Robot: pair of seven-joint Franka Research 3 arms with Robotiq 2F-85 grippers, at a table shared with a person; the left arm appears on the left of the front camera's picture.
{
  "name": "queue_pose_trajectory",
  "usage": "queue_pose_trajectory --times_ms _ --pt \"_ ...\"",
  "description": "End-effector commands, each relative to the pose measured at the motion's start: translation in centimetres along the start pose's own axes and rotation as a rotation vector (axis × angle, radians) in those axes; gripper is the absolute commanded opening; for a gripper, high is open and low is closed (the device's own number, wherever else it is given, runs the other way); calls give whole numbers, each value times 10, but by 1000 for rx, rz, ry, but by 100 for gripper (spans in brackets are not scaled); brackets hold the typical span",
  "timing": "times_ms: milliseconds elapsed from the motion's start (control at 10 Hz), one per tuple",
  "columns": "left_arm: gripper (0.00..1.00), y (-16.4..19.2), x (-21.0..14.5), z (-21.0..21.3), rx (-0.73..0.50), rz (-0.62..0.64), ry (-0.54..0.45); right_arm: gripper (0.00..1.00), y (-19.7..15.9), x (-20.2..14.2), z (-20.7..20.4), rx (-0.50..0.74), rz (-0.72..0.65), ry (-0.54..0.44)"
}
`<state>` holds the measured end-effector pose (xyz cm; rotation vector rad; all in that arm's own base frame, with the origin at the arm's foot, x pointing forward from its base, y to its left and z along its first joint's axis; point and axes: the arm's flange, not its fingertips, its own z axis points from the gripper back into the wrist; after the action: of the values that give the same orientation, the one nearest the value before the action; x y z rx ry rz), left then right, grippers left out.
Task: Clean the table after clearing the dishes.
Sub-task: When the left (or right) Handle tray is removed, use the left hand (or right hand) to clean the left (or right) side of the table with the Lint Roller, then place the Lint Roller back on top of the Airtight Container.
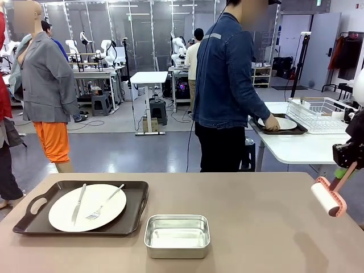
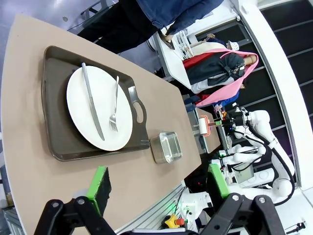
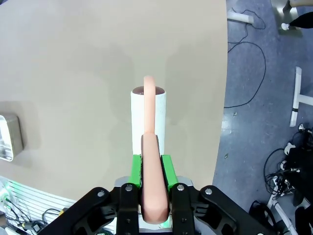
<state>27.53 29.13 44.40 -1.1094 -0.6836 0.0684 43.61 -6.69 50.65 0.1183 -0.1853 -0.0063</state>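
Meanwhile, 1 tray of dishes sits on the surface, with the roller poised near its right edge.

The right gripper (image 3: 151,169) is clenched on the pink handle of a lint roller (image 1: 329,196), whose white roll is tilted over the plain, matte beige surface (image 1: 256,216), most of which stretches away to its left. The left gripper (image 2: 157,185) is released and nearer the dark tray (image 1: 28,224) at the left end, whose long axis runs along the near edge. On it, a white plate (image 1: 60,216) carries a knife and fork. A steel pan (image 1: 177,235) sits just beside it. A person's hand (image 1: 273,123) rests on a 2nd tray (image 1: 298,131) on a white table, so clearing looks unfinished.
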Motion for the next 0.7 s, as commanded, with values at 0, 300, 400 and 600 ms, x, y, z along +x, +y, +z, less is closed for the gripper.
queue_pose_trajectory --times_ms 0,300,400,600 --pt "100 -1 -2 3 -12 -8 -4 21 2 0 0 0 1 -15" --pt "100 -1 -2 3 -12 -8 -4 21 2 0 0 0 1 -15" --pt "100 -1 -2 3 -12 -8 -4 21 2 0 0 0 1 -15" --pt "100 -1 -2 3 -12 -8 -4 21 2 0 0 0 1 -15"
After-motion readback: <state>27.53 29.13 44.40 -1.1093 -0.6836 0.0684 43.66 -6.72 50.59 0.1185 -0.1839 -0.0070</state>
